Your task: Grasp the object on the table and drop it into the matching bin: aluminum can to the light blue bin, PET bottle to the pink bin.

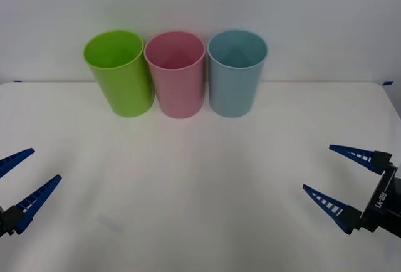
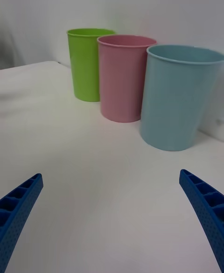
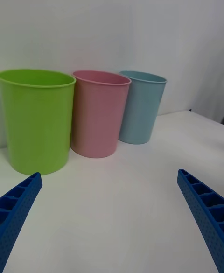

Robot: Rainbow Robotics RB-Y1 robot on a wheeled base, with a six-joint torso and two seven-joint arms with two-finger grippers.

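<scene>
The light blue bin (image 1: 235, 81) stands at the right end of a row at the back of the white table (image 1: 200, 190). To its left and touching it is the pink bin (image 1: 178, 84). Both are upright, and what I see of their insides is bare. The object, whether aluminum can or PET bottle, is out of view. My left gripper (image 1: 45, 164) hovers open at the front left and my right gripper (image 1: 317, 167) open at the front right, both holding nothing. The right wrist view has the light blue bin (image 2: 179, 100) nearest and the left wrist view the pink bin (image 3: 98, 114) in the middle.
A lime green bin (image 1: 122, 78) stands at the left end of the row beside the pink one. A plain white wall rises behind the table. White tabletop stretches between the two grippers and the bins.
</scene>
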